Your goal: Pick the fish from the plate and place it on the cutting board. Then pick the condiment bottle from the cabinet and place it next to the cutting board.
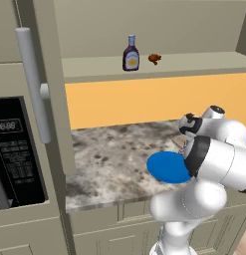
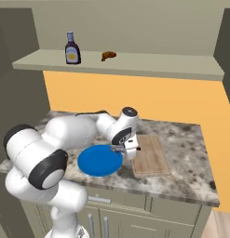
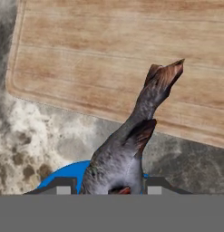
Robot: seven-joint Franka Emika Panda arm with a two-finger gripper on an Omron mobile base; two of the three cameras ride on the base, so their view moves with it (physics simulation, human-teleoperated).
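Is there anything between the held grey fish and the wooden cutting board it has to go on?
Nothing visible. The slender silver-grey fish sits between the gripper's finger tips, its tail already over the light brown wooden cutting board, whose surface is bare. A strip of marbled counter separates board and round blue plate.

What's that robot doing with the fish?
The robot's tool is holding a small grey fish between its two fingers. It has lifted the fish off the blue plate and hangs at the gap between the plate and the wooden cutting board, with the tail pointing over the board. The fish isn't down on the board yet. Up on the cabinet shelf, the condiment bottle stands untouched beside a small brown lump.
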